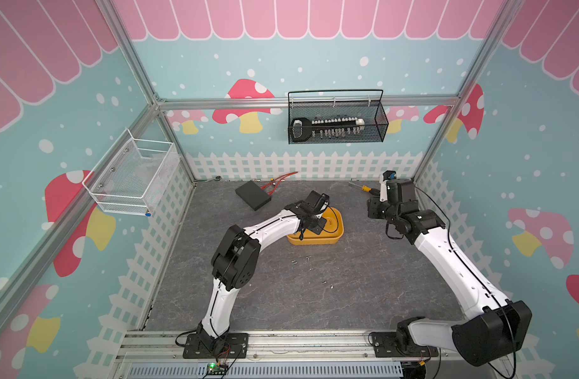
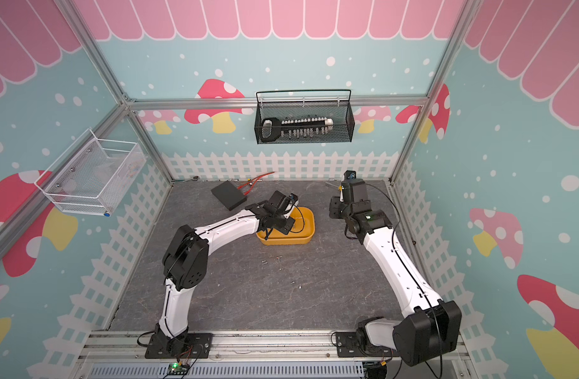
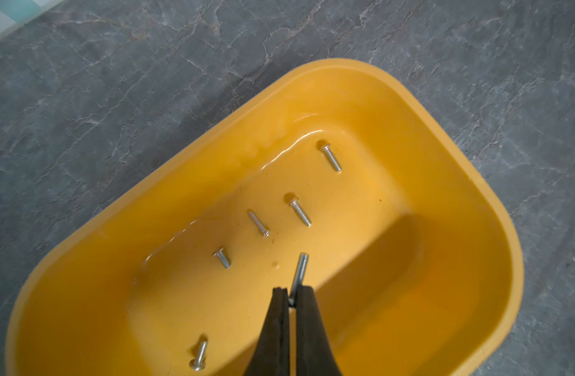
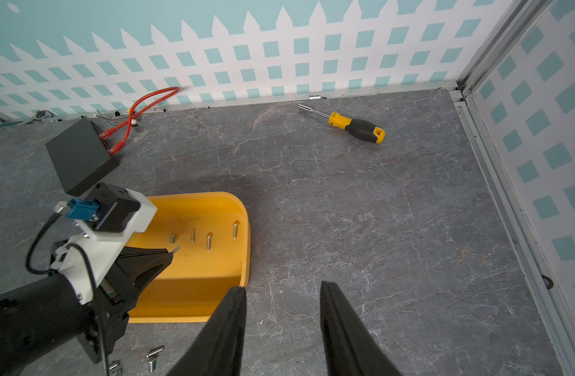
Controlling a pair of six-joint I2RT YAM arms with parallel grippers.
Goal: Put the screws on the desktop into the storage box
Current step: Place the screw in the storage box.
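The yellow-orange storage box [image 3: 468, 182] [image 1: 338, 226] [image 2: 310, 226] stands mid-desktop [image 1: 314, 305]. My left gripper [image 3: 288, 290] hangs over its inside, shut on one silver screw [image 3: 301, 268] that sticks out past the tips; the right wrist view shows the same grip [image 4: 175, 250]. Several screws [image 3: 300, 213] lie on the box floor. More screws [image 1: 309, 258] [image 2: 279, 258] lie loose on the desktop in front of the box, and two others [image 1: 327, 284] nearer me. My right gripper [image 4: 283, 288] stands open and holds nothing, above bare desktop just right of the box.
A yellow-and-black screwdriver [image 4: 358, 125] lies near the back right corner. A black box [image 1: 252, 195] with red cables sits at the back left. A black wire basket [image 1: 335, 123] with a bit set hangs on the back wall, a white basket [image 1: 134, 177] on the left wall.
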